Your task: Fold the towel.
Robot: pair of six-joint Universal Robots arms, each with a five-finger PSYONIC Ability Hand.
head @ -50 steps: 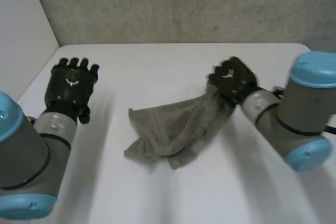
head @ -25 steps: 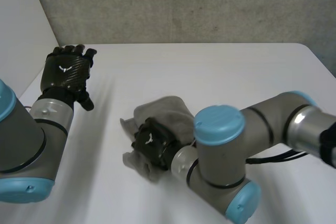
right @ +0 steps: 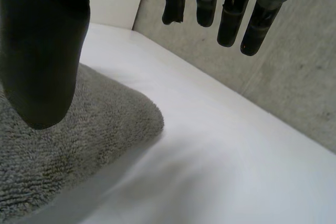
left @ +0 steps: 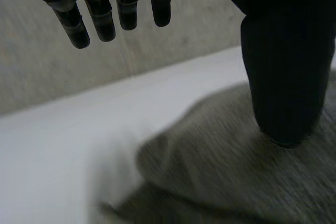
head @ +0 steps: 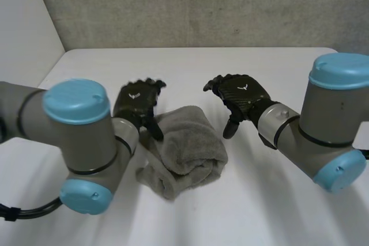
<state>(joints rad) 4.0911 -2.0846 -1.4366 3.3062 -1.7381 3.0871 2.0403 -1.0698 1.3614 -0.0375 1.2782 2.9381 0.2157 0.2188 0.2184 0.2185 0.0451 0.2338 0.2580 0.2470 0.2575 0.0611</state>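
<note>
Head view: high behind both arms, looking down on the table.
Left wrist view: close along the left hand, towards the wall.
Right wrist view: close along the right hand.
Shared: the towel under each thumb.

The towel is grey terry cloth, matt, with a short looped nap that looks rough and fuzzy. The table is white and smooth with a dull sheen. The backs of the left hand and right hand are a black, carbon-fibre-like weave, slightly glossy. Their thumbs look matt and finely ribbed. The arm joints are matt grey, and the light-blue caps look like smooth plastic. The wall is rough, speckled grey, like concrete.
</note>
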